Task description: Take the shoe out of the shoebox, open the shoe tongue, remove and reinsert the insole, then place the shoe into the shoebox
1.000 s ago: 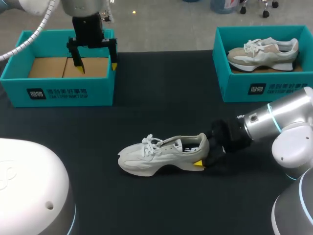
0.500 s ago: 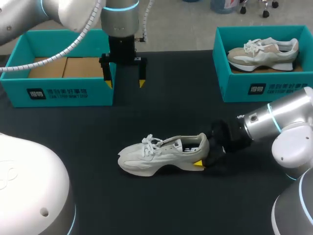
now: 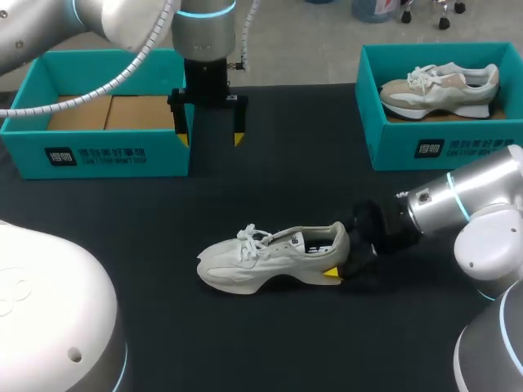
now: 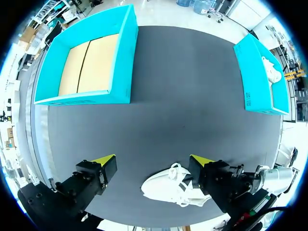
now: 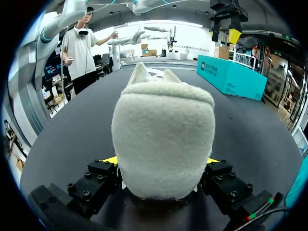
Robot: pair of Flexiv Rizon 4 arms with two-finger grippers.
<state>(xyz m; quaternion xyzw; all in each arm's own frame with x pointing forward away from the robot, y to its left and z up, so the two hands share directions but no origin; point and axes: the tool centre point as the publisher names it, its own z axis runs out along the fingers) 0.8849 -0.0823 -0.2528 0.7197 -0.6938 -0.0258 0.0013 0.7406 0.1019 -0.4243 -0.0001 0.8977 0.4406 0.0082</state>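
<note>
So, my right wrist view is showing what the head view is hiding: my right end effector [image 5: 161,162] is clamping the heel of the shoe [image 3: 274,255] from both sides. It's sitting on the black tabletop [image 3: 286,180]. My left end effector [image 3: 207,137] is hanging with its tips spread wide, just beside the left-hand shoebox [image 3: 98,155].

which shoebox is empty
The left shoebox: only its bare cardboard floor shows. The right shoebox holds a shoe.
</note>
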